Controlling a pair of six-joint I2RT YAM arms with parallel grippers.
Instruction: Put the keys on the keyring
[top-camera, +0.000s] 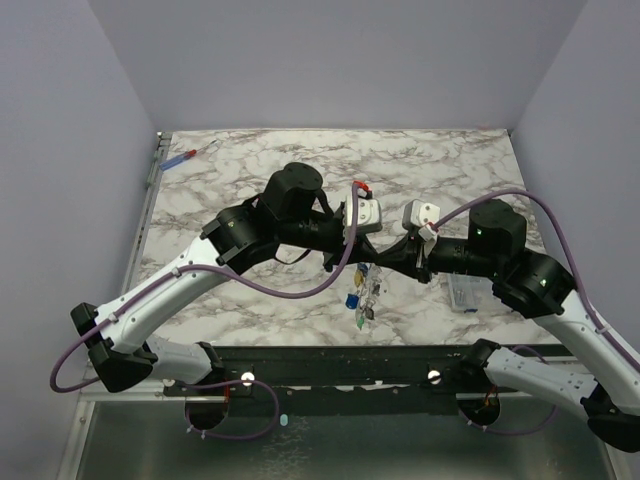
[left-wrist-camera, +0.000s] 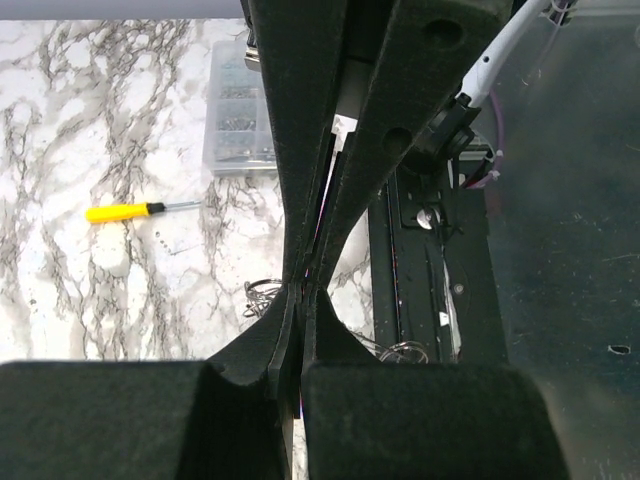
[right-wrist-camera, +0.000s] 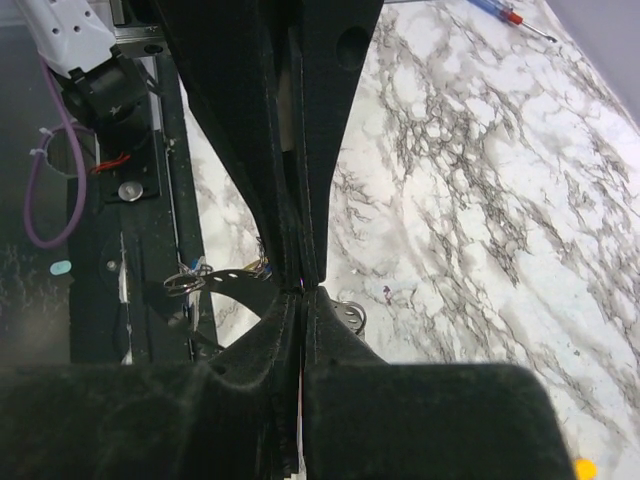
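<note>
My left gripper (top-camera: 378, 252) and right gripper (top-camera: 398, 254) meet tip to tip above the middle of the marble table. Both are shut. In the left wrist view my gripper (left-wrist-camera: 300, 297) pinches a thin wire loop, the keyring (left-wrist-camera: 262, 296), against the other gripper's tips. In the right wrist view my gripper (right-wrist-camera: 303, 296) is shut on the keyring (right-wrist-camera: 215, 276), a thin metal band with a small ring at its left end. The keys (top-camera: 364, 292), silver with blue, yellow and green tags, hang in a bunch under the grippers. They also show in the right wrist view (right-wrist-camera: 258, 266).
A small clear plastic box (top-camera: 462, 292) lies right of the keys and shows in the left wrist view (left-wrist-camera: 240, 125). A yellow-handled screwdriver (left-wrist-camera: 130, 211) lies near it. A red-and-blue screwdriver (top-camera: 180, 159) lies at the far left corner. The black base rail (top-camera: 330, 365) runs along the near edge.
</note>
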